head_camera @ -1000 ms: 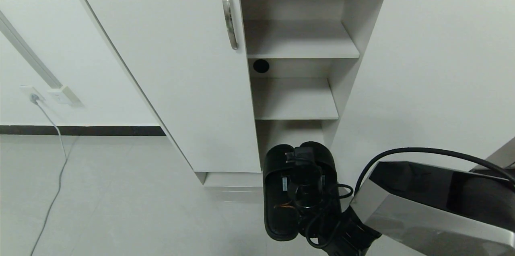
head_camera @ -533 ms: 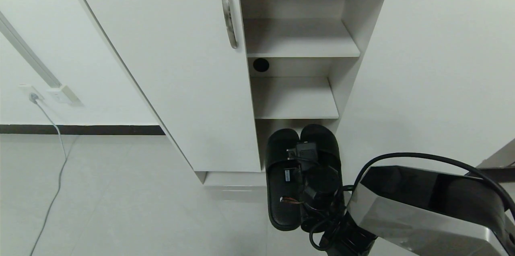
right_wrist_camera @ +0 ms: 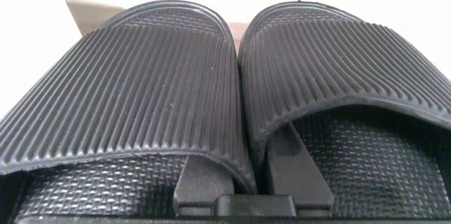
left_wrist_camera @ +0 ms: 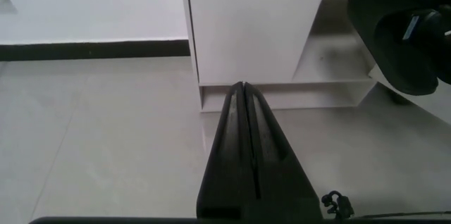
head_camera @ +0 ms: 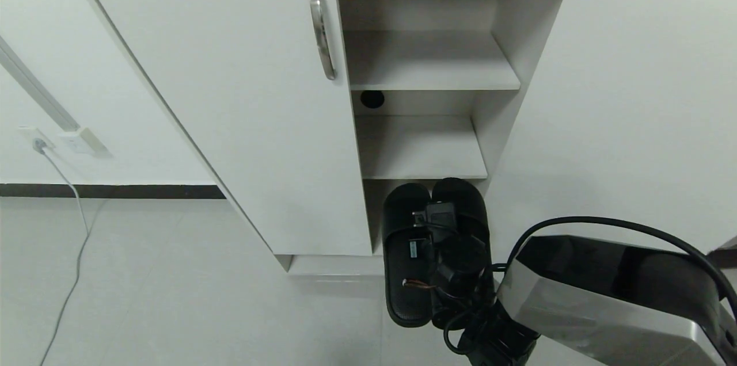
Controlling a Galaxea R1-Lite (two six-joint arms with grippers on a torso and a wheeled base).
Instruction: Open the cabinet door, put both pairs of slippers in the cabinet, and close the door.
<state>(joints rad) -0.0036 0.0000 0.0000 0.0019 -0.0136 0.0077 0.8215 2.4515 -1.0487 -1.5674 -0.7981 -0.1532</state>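
A pair of black slippers hangs side by side at the mouth of the cabinet's bottom compartment, toes pointing in. My right gripper is shut on them. In the right wrist view its fingers sit under the ribbed straps, one in each slipper, pinching the inner edges together at the right gripper. The cabinet's left door with its metal handle is closed; the right half stands open. My left gripper is shut and empty, low over the floor before the cabinet base, with the slippers off to one side.
Two bare shelves lie above the bottom compartment, with a round hole in the back wall. A wide white panel stands right of the opening. A wall socket and its cable are far left.
The right gripper has carried the slippers forward, so their toes now reach the bottom compartment's opening. The head camera has shifted slightly.
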